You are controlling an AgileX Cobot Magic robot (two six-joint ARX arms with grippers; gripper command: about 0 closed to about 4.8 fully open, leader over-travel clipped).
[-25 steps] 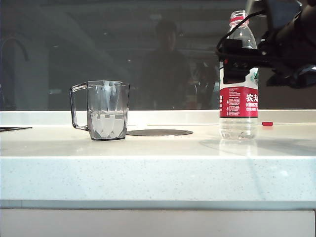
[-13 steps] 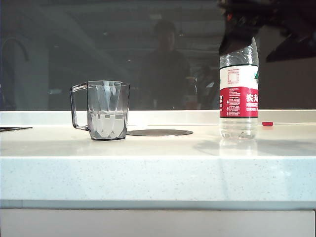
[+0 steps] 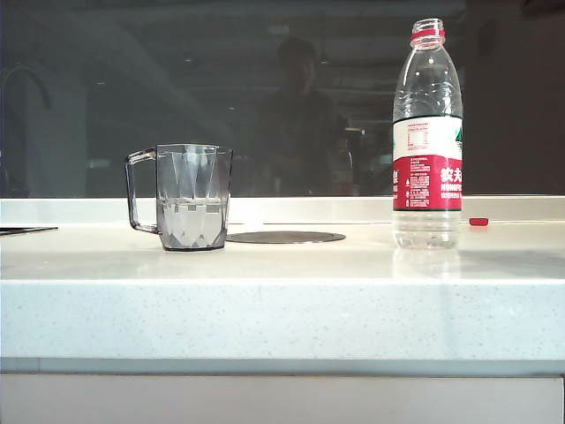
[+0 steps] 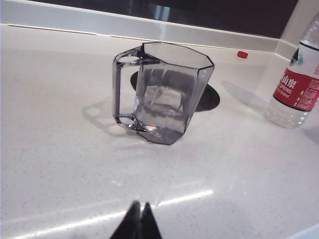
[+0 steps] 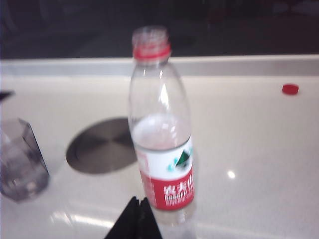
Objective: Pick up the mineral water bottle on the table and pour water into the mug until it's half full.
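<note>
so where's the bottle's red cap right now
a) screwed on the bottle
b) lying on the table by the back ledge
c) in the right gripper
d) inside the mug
b: the red cap lies on the table near the back ledge, and the mineral water bottle stands with its mouth open.

Left claw [image 4: 139, 221] — two black tapered fingertips, pointed, pressed together into a narrow wedge. Right claw [image 5: 137, 219] — same black pointed pair, matte, no markings visible.

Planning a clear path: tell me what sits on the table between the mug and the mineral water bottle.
Exterior view: only the flat dark round disc lies between mug and mineral water bottle, inset in the table.
</note>
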